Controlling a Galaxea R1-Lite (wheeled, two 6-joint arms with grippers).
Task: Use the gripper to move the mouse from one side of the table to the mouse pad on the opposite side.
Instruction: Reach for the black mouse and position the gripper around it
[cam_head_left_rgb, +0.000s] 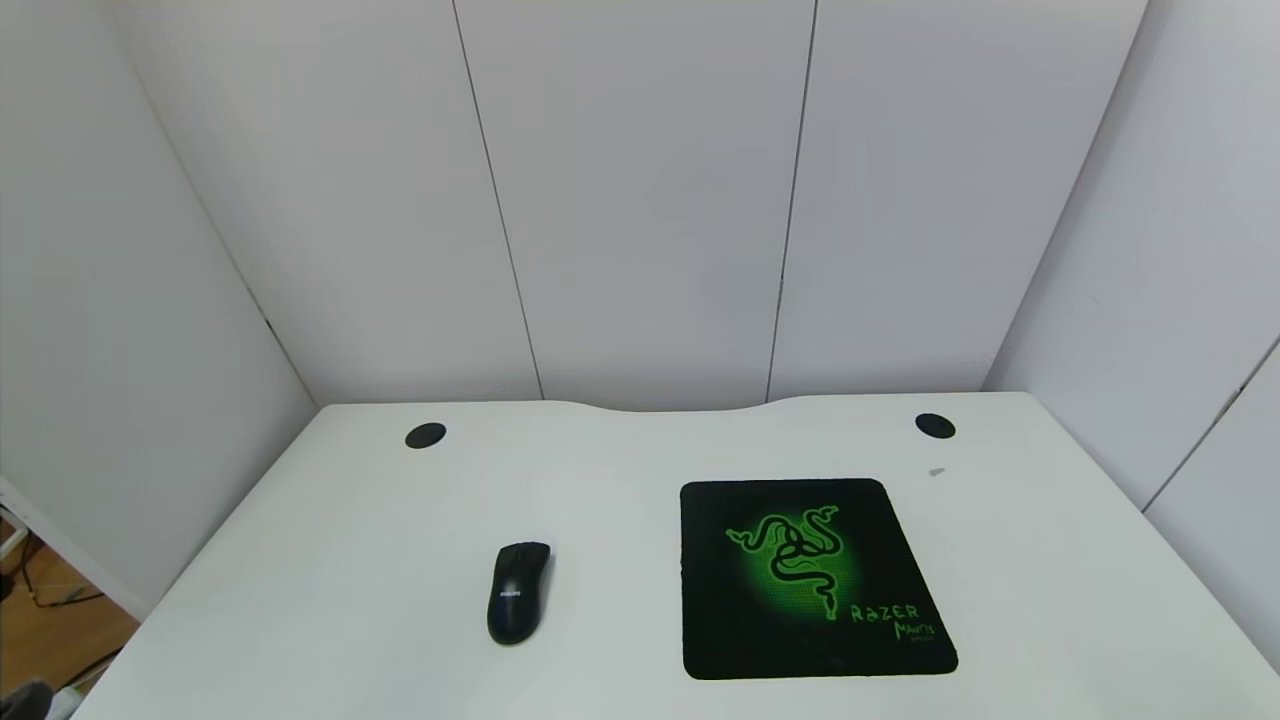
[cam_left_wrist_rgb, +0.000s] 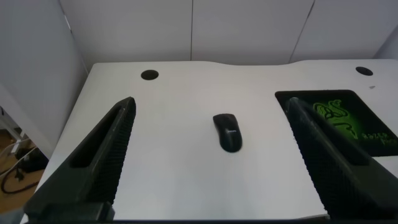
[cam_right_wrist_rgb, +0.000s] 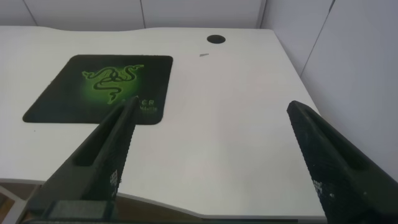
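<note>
The black mouse (cam_head_left_rgb: 520, 592) lies on the white table (cam_head_left_rgb: 330, 520), left of centre; it also shows in the left wrist view (cam_left_wrist_rgb: 227, 131). The black mouse pad (cam_head_left_rgb: 812, 578) with the green snake logo lies to its right, apart from it, and shows in the left wrist view (cam_left_wrist_rgb: 348, 121) and the right wrist view (cam_right_wrist_rgb: 99, 87). Neither arm shows in the head view. My left gripper (cam_left_wrist_rgb: 211, 102) is open and empty, held back from the table's near edge, facing the mouse. My right gripper (cam_right_wrist_rgb: 211, 106) is open and empty above the table's near right part.
Two round black cable holes (cam_head_left_rgb: 425, 436) (cam_head_left_rgb: 935, 426) sit near the table's curved back edge. A small grey speck (cam_head_left_rgb: 936, 471) lies behind the pad. White panel walls close the back and sides. Floor with cables (cam_head_left_rgb: 40, 600) shows past the table's left edge.
</note>
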